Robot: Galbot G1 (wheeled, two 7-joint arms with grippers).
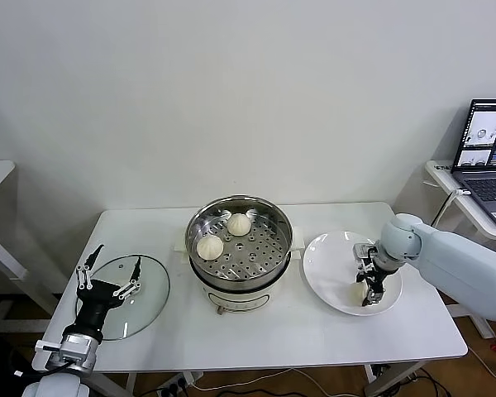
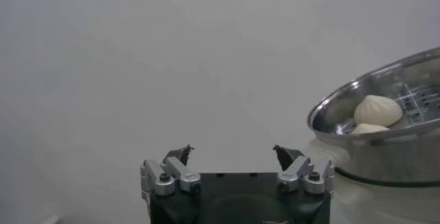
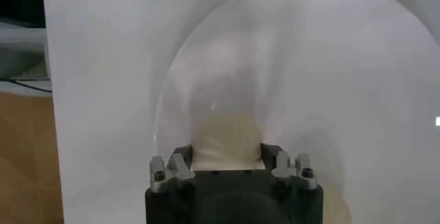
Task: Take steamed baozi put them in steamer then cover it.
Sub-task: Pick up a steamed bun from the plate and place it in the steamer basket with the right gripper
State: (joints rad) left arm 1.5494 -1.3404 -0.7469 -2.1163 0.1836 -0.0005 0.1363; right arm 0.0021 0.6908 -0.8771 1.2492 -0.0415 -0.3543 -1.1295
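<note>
From the head camera, the stainless-steel steamer (image 1: 240, 242) is sitting at the middle of the white table (image 1: 314, 331), and two steamed baozi are lying on its perforated tray, one (image 1: 239, 223) at 12 o'clock and one (image 1: 209, 246) at 9 o'clock. At 3 o'clock of the steamer a white plate (image 1: 331, 269) is carrying a third bun (image 1: 357, 293), and the right gripper (image 1: 370, 291) is reaching down with its fingers clamped on that bun. At 9 o'clock of the steamer the glass cover (image 1: 145, 289) is lying flat, and the left gripper (image 1: 109, 275) is hovering over it with fingers spread wide. A laptop (image 1: 486, 157) is glowing at 2 o'clock; its screen text is too small to read.

In the left wrist view, the left gripper (image 2: 234, 155) is showing parted fingertips, with the steamer (image 2: 385, 143) and two buns (image 2: 377, 110) beyond.

In the right wrist view, the right gripper (image 3: 229, 154) is pinching the bun (image 3: 227, 139) on the plate (image 3: 330, 74).
</note>
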